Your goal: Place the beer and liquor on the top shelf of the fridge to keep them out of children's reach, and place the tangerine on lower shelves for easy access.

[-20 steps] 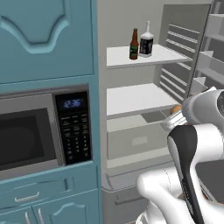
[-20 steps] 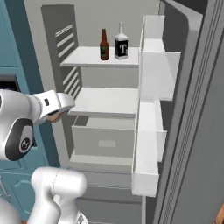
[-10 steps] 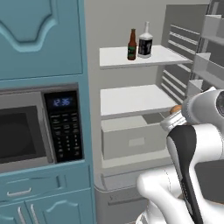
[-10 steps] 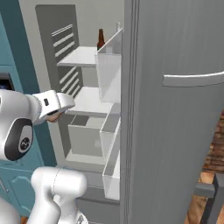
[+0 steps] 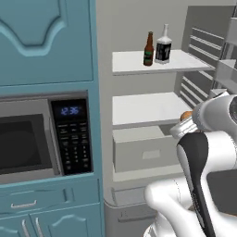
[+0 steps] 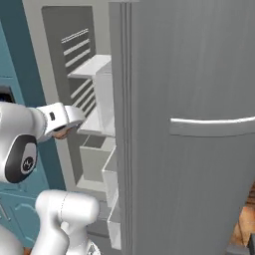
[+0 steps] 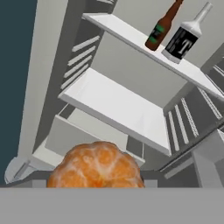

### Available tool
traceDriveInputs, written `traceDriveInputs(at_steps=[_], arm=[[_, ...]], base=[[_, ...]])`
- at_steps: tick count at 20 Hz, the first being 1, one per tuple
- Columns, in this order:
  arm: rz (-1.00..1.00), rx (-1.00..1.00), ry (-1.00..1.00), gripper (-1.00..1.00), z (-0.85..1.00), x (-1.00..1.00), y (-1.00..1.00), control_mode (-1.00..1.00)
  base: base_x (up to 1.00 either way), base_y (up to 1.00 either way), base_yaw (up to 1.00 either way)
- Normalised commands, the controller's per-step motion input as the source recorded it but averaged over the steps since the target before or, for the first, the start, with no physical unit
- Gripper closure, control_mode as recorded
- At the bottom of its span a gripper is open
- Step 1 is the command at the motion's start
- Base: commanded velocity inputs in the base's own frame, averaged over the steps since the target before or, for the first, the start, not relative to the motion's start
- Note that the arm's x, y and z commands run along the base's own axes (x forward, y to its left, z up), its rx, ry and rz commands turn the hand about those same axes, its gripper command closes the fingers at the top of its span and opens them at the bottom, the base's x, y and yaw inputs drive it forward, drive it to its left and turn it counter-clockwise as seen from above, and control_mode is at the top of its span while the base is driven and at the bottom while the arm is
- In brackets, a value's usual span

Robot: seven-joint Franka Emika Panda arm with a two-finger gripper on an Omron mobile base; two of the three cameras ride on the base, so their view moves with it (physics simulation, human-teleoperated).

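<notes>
My gripper (image 5: 186,123) is shut on the tangerine (image 7: 96,167), a round orange fruit low in the hand view. An orange sliver of the tangerine (image 5: 186,115) peeks out beside the white hand, in front of the open fridge (image 5: 152,18). The brown beer (image 5: 148,49) and the clear liquor (image 5: 163,45) stand upright side by side on the top shelf (image 5: 132,62). In the hand view the beer (image 7: 162,27) and liquor (image 7: 183,38) sit up right. Below them lies a lower shelf (image 7: 113,105), bare, with the white drawer box (image 7: 65,138) under it.
A microwave (image 5: 28,143) sits in teal cabinets (image 5: 41,41) left of the fridge. The grey fridge door (image 6: 199,129) stands very near on the right, its door racks (image 6: 107,99) beside the shelves. My white arm (image 5: 203,162) rises at lower right.
The fridge door has swung partway shut; in the right base view the fridge door now covers most of the scene. The tangerine stays in my gripper.
</notes>
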Motion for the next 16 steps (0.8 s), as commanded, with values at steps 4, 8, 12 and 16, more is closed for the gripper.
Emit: traceDriveInputs(at_steps=[4,8,12,16], arm=[[0.00,0.00,0.00,1.00,0.00,0.00,0.00,1.00],[0.00,0.00,0.00,1.00,0.00,0.00,0.00,1.00],[0.01,0.00,0.00,1.00,-0.20,0.15,-0.03,-1.00],[0.02,0.02,0.00,1.00,-0.48,0.51,-0.19,-1.00]], base=[[0.74,0.00,0.06],[0.57,-0.01,0.04],[0.15,-0.01,0.01],[0.00,0.00,0.00]])
